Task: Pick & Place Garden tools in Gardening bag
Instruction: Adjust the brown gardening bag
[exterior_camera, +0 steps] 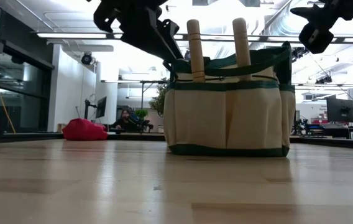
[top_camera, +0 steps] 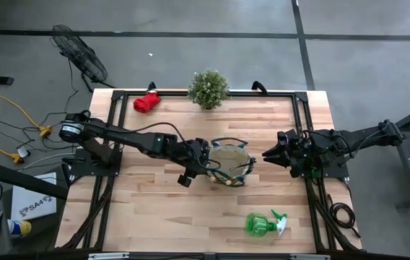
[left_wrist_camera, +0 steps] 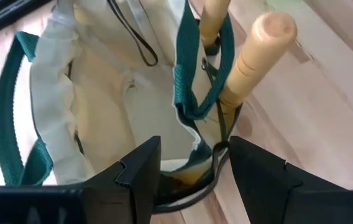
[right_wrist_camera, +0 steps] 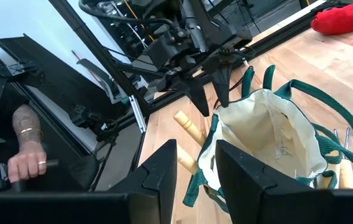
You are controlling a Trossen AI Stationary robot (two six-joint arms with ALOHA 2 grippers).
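The tan gardening bag (top_camera: pixel 230 165) with green trim stands upright on its base mid-table. Two trowels stick handle-up out of its outer pockets, their wooden handles (exterior_camera: pixel 194 42) (exterior_camera: pixel 241 38) above the rim. My left gripper (top_camera: pixel 203 163) is open above the bag's left rim (left_wrist_camera: pixel 192 158), one finger on either side, holding nothing. My right gripper (top_camera: pixel 268 154) is open and empty, just right of the bag. The red glove bundle (top_camera: pixel 146 102) lies at the far left. The green spray bottle (top_camera: pixel 263 224) lies on its side near the front edge. I cannot make out the shears.
A small bushy potted plant (top_camera: pixel 208 88) stands at the table's far edge. A person's hand (right_wrist_camera: pixel 26 155) shows beyond the table's front edge. Bare wood lies at the front left and between the bag and the spray bottle.
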